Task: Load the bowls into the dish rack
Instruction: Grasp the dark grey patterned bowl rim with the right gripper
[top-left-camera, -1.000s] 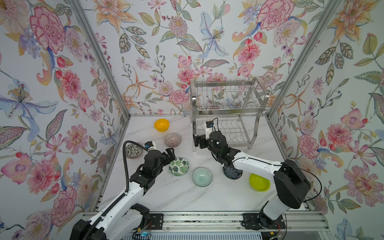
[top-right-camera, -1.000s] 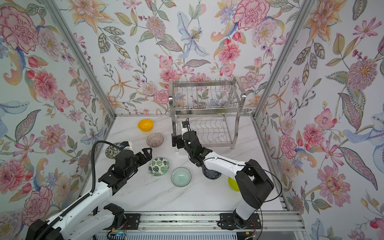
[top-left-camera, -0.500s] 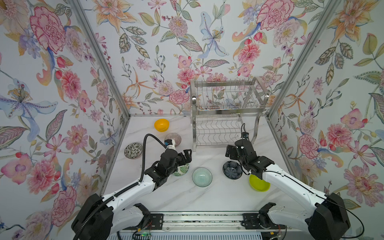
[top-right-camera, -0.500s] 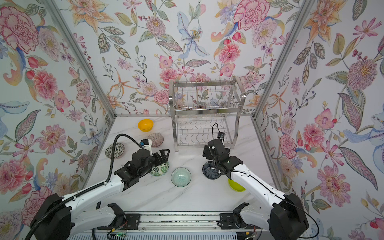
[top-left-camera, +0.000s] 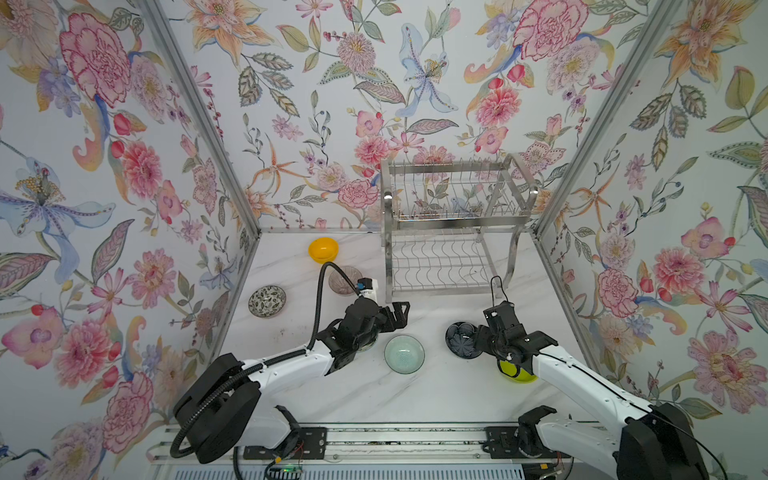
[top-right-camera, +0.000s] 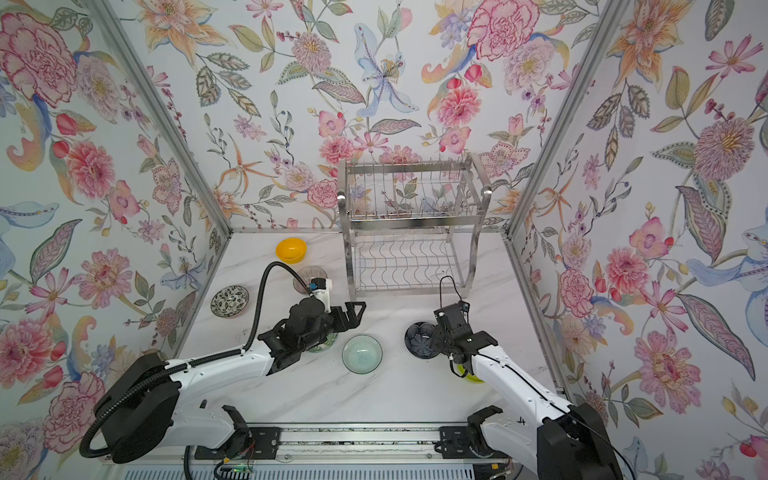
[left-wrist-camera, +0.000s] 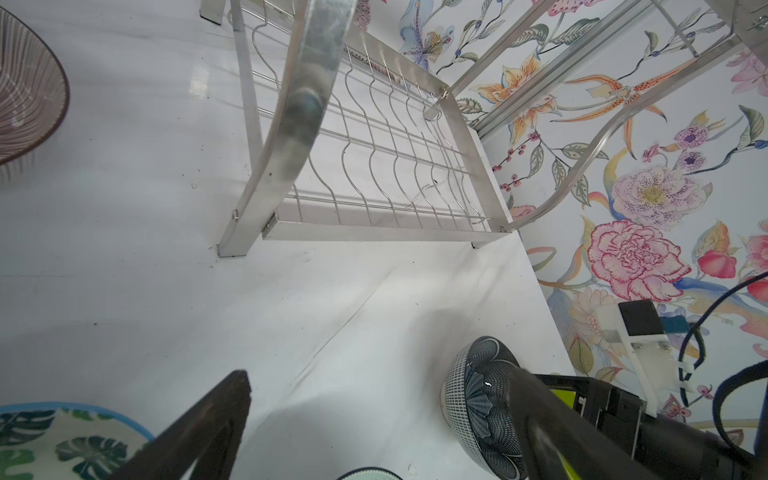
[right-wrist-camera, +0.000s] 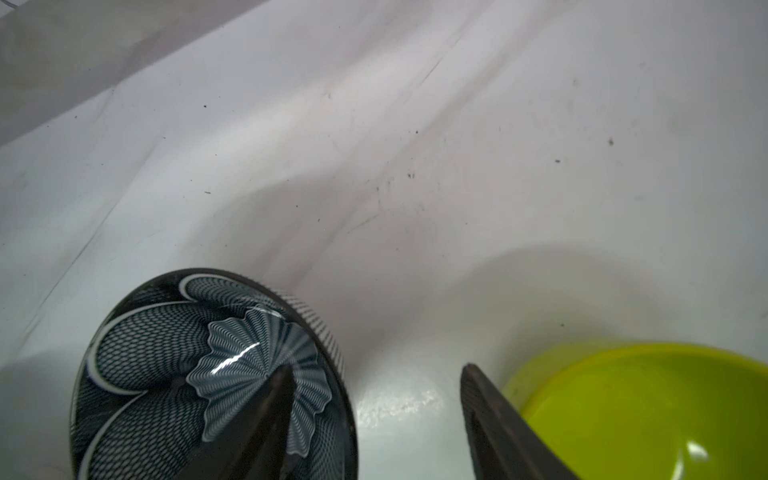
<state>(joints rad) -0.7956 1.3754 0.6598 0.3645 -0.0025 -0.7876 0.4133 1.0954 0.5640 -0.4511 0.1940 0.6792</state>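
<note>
The steel dish rack (top-left-camera: 453, 220) (top-right-camera: 409, 216) (left-wrist-camera: 374, 174) stands empty at the back. My right gripper (top-left-camera: 478, 338) (right-wrist-camera: 376, 368) is open astride the rim of the dark navy floral bowl (top-left-camera: 459, 338) (right-wrist-camera: 166, 345): one finger inside, the other outside with table showing between it and the rim. The lime-green bowl (top-left-camera: 513, 372) (right-wrist-camera: 644, 415) lies under that arm. My left gripper (top-left-camera: 397, 318) (left-wrist-camera: 378, 374) hangs open and empty over the leaf-print bowl (left-wrist-camera: 62, 440), near the rack's front left leg. The pale green glass bowl (top-left-camera: 404, 354) sits between the arms.
Along the left of the table sit the orange-yellow bowl (top-left-camera: 323, 249), the pinkish ribbed glass bowl (top-left-camera: 343, 280) (left-wrist-camera: 25, 91) and the speckled bowl (top-left-camera: 267, 301). Floral walls close in the table on three sides.
My right arm swung from the rack's front left leg over to the navy bowl and its jaws have narrowed about the rim. My left arm moved right, over the leaf-print bowl.
</note>
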